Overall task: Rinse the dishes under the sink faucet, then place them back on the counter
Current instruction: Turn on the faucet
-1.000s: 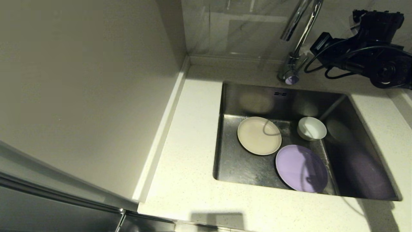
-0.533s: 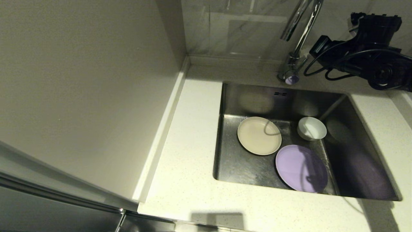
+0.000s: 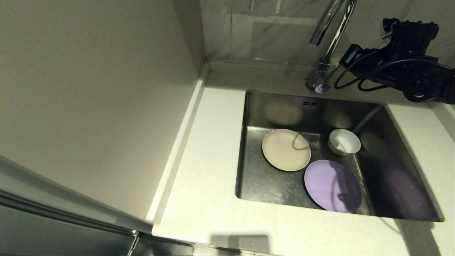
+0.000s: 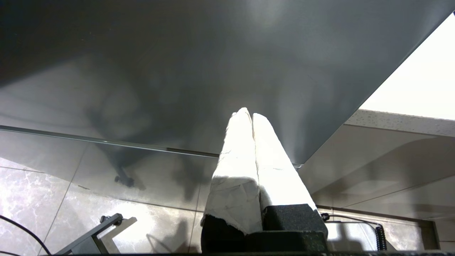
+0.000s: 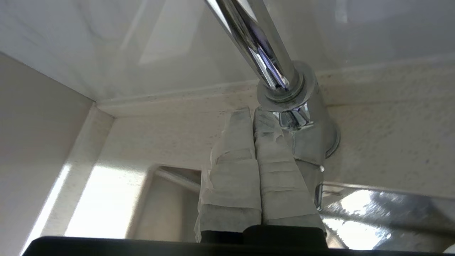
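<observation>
Right gripper (image 5: 253, 113) is pressed shut, empty, beside faucet (image 5: 284, 89) base at upper right; left gripper (image 4: 247, 114) is parked shut; dishes (image 3: 286, 149) are left in sink (image 3: 405, 167).

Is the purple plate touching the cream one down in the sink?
Apart. In the head view a thin strip of steel sink floor shows between the lilac plate and the cream plate.

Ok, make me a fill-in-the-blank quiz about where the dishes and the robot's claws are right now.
1. All three dishes lie inside the ____.
2. The lilac plate sits nearer the robot than the white ____.
3. The right claw is shut, beside the base of the ____.
4. The cream plate lies to the ____ of the lilac plate.

Missing: sink; bowl; faucet; left
</observation>
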Robot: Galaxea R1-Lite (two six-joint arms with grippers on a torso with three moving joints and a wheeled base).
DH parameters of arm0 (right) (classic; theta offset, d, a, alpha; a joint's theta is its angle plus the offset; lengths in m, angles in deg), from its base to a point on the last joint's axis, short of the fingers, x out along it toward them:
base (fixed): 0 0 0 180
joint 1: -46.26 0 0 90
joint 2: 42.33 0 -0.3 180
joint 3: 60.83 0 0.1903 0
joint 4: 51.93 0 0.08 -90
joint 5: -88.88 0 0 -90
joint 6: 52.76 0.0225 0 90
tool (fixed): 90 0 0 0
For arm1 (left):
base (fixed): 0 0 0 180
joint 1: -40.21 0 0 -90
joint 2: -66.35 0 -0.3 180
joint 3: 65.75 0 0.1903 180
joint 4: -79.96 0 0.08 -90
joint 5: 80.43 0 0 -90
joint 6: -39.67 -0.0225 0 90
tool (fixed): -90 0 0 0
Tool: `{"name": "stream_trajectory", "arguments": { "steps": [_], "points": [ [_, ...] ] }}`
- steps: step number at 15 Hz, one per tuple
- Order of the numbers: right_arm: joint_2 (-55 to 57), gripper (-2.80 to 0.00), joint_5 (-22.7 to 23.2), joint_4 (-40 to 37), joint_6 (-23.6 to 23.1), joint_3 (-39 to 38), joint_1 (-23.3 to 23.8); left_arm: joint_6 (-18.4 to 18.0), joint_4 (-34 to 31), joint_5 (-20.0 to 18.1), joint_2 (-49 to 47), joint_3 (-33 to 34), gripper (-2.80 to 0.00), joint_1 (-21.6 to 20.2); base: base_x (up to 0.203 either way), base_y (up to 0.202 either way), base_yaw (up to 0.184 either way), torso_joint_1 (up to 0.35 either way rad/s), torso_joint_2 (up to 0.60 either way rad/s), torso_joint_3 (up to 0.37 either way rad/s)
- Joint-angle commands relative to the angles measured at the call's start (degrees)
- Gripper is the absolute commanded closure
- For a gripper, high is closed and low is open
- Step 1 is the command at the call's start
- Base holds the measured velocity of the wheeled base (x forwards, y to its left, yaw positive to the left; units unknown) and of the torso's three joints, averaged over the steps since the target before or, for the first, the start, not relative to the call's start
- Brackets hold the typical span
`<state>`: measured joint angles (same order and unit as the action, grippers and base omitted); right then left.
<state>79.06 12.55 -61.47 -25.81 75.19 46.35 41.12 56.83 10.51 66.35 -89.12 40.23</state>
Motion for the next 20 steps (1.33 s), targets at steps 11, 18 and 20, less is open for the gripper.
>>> {"name": "stream_trajectory", "arguments": {
  "steps": [11, 18, 20],
  "points": [
    [-2.0, 0.00, 10.2, -4.7, -7.4, -0.9, 5.7, 0.0, 0.0, 0.0, 0.2, 0.0, 0.00, 0.0, 0.000, 0.000, 0.000, 0.000, 0.00, 0.000],
    [-0.1, 0.00, 10.2, -4.3, -7.8, 0.0, 4.7, 0.0, 0.0, 0.0, 0.2, 0.0, 0.00, 0.0, 0.000, 0.000, 0.000, 0.000, 0.00, 0.000],
    [0.3, 0.00, 10.3, -4.3, -7.9, 0.1, 4.4, 0.0, 0.0, 0.0, 0.2, 0.0, 0.00, 0.0, 0.000, 0.000, 0.000, 0.000, 0.00, 0.000]
  ]
}}
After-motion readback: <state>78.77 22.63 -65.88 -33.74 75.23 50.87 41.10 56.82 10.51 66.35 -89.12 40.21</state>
